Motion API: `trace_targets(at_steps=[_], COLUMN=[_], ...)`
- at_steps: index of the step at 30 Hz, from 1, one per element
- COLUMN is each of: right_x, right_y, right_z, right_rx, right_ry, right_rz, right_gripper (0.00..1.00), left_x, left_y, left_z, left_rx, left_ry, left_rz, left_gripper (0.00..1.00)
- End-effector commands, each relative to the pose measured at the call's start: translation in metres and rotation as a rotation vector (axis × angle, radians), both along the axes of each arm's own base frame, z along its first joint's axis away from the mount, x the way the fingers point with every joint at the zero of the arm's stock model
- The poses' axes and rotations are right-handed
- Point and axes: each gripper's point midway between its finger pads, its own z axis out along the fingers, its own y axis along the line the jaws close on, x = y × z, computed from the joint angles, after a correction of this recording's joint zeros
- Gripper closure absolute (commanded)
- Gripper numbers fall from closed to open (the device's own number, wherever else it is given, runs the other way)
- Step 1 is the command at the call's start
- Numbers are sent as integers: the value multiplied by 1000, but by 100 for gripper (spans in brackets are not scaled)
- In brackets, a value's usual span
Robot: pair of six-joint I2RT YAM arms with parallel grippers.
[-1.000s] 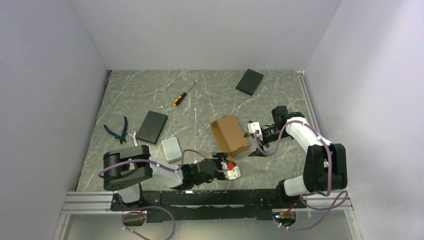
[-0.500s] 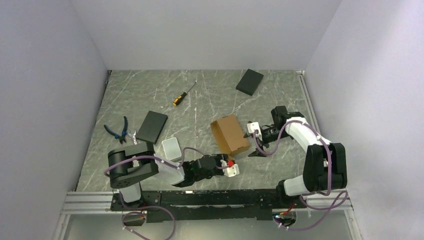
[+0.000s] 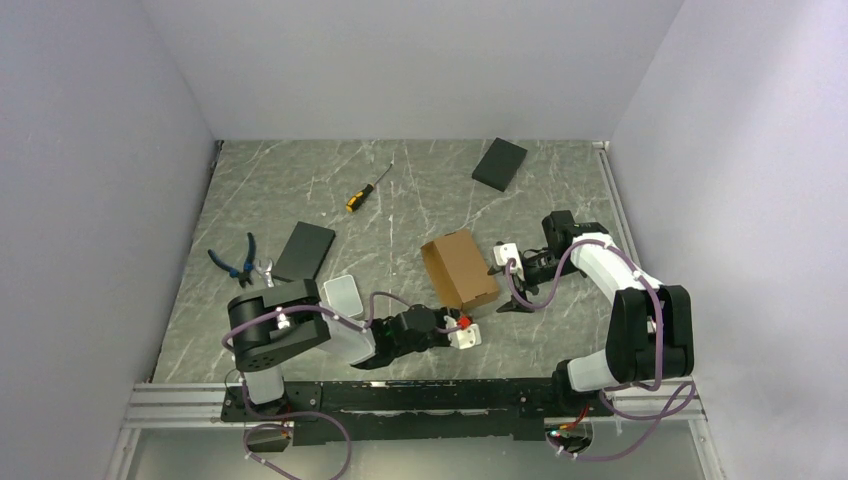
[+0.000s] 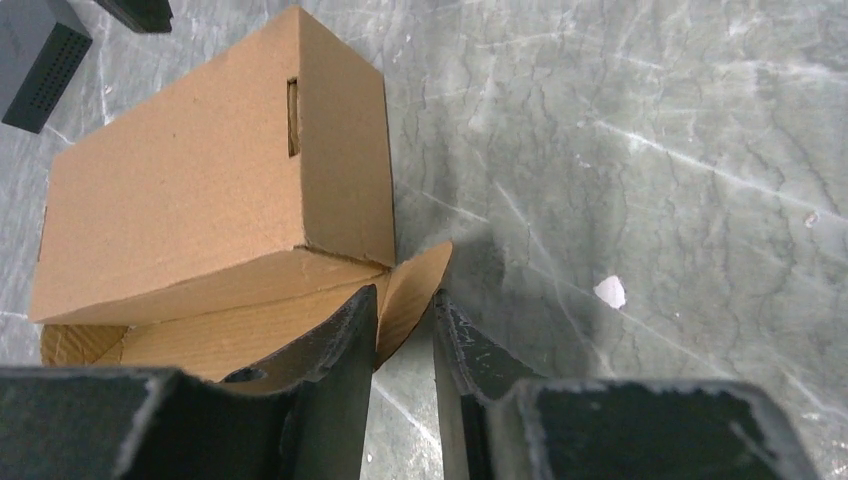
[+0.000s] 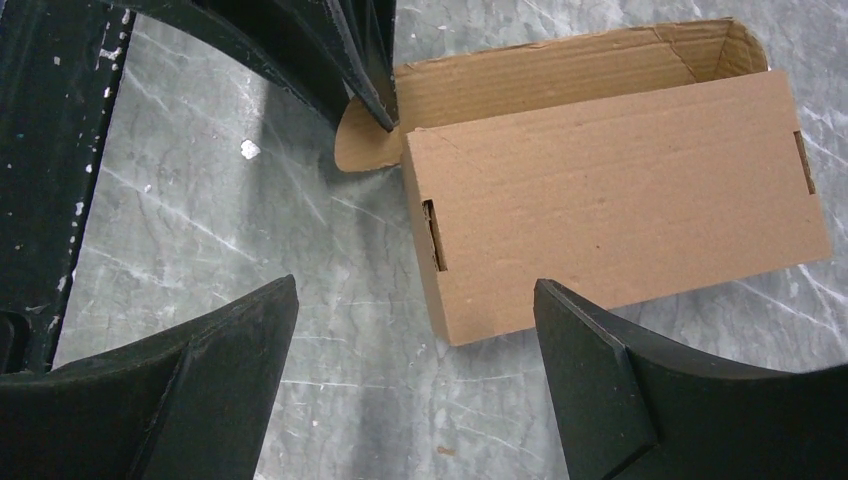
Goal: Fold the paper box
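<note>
The tan paper box [image 3: 460,268] lies on its side mid-table, its open end and flaps facing the near left. My left gripper [image 3: 462,323] is at the box's near corner. In the left wrist view [image 4: 405,295] its jaws stand a narrow gap apart, and the box's rounded side flap [image 4: 412,290] sits at the fingertips. The box body [image 4: 200,180] lies just beyond. My right gripper [image 3: 502,288] is wide open and empty beside the box's right end. In the right wrist view [image 5: 415,285] the box corner [image 5: 620,200] lies between and ahead of its fingers.
A small grey tin [image 3: 343,297] and a black slab [image 3: 305,253] lie left of the box. Blue pliers [image 3: 240,260] are further left. A screwdriver [image 3: 366,189] and a second black slab [image 3: 499,163] lie at the back. Walls close three sides.
My left arm has swung and its gripper has moved a little down and sideways to the box's near flap. The box and the right arm have not moved.
</note>
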Motion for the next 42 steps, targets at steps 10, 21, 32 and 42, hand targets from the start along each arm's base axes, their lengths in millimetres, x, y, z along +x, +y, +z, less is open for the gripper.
trace_targets(at_steps=[10,21,32,42], right_x=[7,11,52,76], right_y=[5,10,23,17], right_z=[11,12,34,9], right_rx=[32,54,152,74], right_ry=[-22,18,235,427], right_rz=[11,-23,-325,-528], right_gripper=[9,10,12,13], left_x=[2,10,13,15], left_y=[-23,-14,-9,-5], left_z=[14,13,13,14], left_rx=[-80,-106,-133,-152], left_ry=[16,90,114,124], left_rz=[-27,32,60,69], left_gripper=[75,100,100,100])
